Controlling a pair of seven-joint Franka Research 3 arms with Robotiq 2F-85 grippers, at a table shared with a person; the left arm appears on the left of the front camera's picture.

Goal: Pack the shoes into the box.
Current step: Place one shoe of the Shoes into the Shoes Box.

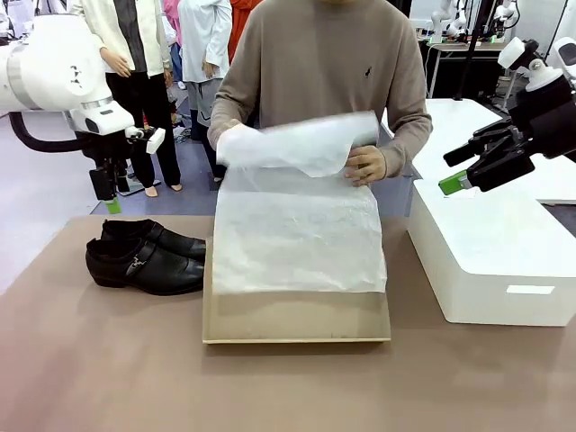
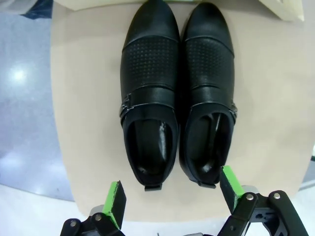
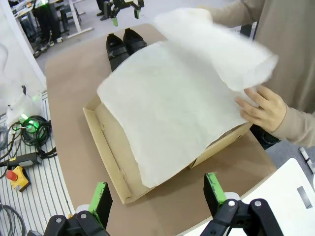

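Front view: glossy black leather dress shoes (image 1: 148, 256) sit on the brown table (image 1: 90, 360), left of the shallow tan cardboard box (image 1: 297, 326). The left gripper (image 1: 111, 193) and right gripper (image 1: 457, 169) gape wide and empty. The white tissue paper (image 1: 297, 234) that the person holds over the box could block placement.

Left gripper (image 1: 110, 193) hangs pointing straight down; right gripper (image 1: 457, 169) angles inward, raised; fingers (image 2: 116, 201) of both spread wide

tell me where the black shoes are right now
The pair of black dress shoes sits on the table, on the robot's left in the front view, close beside the tan shoebox and below the open left gripper.
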